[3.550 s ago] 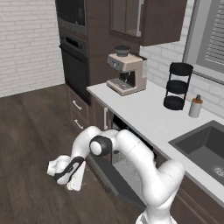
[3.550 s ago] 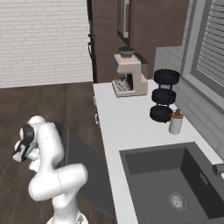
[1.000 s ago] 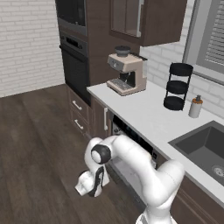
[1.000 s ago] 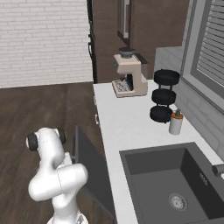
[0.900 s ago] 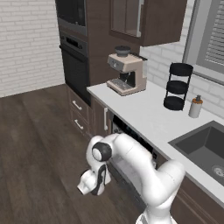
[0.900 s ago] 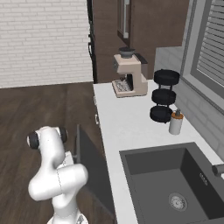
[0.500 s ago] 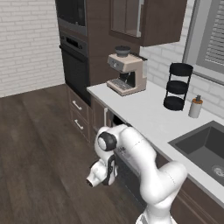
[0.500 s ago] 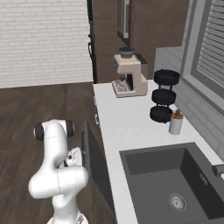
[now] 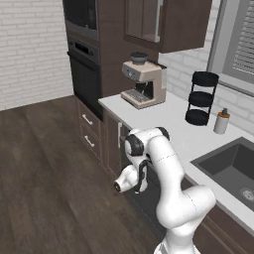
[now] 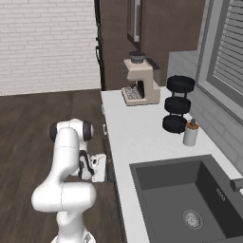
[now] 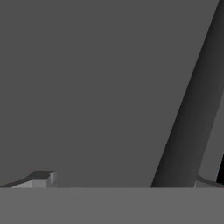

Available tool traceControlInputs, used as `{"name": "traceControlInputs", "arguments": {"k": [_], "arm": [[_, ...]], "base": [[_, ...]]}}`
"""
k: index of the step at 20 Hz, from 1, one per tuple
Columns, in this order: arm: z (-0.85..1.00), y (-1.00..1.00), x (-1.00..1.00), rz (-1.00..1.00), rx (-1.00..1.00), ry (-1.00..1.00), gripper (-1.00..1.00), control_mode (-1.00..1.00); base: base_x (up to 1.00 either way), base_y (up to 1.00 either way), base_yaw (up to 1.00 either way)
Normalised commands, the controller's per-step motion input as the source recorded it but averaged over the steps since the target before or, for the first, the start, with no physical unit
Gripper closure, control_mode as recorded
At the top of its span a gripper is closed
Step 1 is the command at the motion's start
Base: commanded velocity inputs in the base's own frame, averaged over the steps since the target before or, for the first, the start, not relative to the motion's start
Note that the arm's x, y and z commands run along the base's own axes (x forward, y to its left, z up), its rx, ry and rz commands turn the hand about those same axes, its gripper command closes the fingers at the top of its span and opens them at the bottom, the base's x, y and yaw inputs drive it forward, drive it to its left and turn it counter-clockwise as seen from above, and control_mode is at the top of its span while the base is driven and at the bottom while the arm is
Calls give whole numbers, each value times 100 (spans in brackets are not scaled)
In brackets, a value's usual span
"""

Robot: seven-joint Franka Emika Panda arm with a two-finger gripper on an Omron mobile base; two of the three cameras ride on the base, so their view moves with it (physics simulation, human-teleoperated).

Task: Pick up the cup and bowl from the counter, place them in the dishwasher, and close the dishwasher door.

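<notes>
Below the counter [image 9: 163, 116] edge, the gripper [image 9: 130, 181] presses flat against the dishwasher door [image 9: 149, 191], jaws spread wide and holding nothing. Door appears nearly upright. Risk: an off-centre push could slide off the smooth panel, leaving it ajar.

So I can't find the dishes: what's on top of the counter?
On the counter: coffee machine, three-tier stand, pump bottle. No cup or bowl there; the dishwasher door hides the dishwasher's inside.

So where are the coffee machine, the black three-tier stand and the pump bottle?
coffee machine [image 9: 144, 85]: left base view, its beige front.
three-tier stand [image 9: 202, 98]: left base view, middle tray.
pump bottle [image 10: 191, 134]: right base view, its pale body.
</notes>
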Motion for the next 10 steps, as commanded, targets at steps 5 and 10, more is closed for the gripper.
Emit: {"name": "traceControlInputs", "arguments": {"k": [5, 10], "arm": [[0, -100, 100, 11, 2, 28, -100, -100], [-17, -100, 100, 11, 0, 32, -100, -100]], "base": [[0, 0, 0], [0, 0, 0]]}}
